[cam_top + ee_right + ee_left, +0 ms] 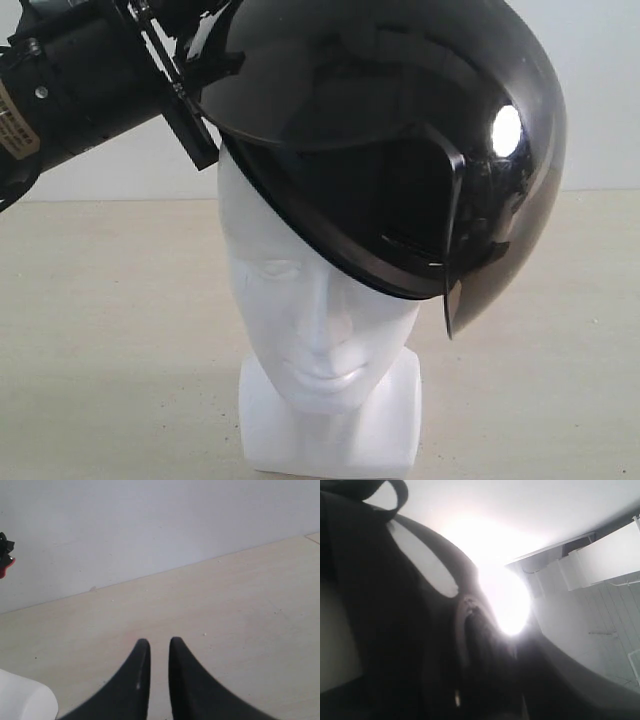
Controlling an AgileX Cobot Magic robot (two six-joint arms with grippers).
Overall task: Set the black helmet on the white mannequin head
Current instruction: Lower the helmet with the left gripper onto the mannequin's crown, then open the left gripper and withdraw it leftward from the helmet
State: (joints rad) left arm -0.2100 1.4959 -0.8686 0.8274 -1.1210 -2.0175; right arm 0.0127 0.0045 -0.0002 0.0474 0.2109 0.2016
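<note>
The left pincer point(185, 95) grips the rim of the black helmet point(400, 130), keeping it tilted over the white mannequin head point(320, 320) so the shell can settle on the crown. The right pincer point(156, 652), well clear of the head, holds nothing, jaws a narrow slit apart above the tabletop point(225, 610)

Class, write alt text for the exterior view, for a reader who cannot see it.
A glossy black helmet sits tilted on a white mannequin head, covering its crown but leaving the face bare. The left gripper reaches in from the upper left to the helmet's edge. The head stands on a pale table.
</note>
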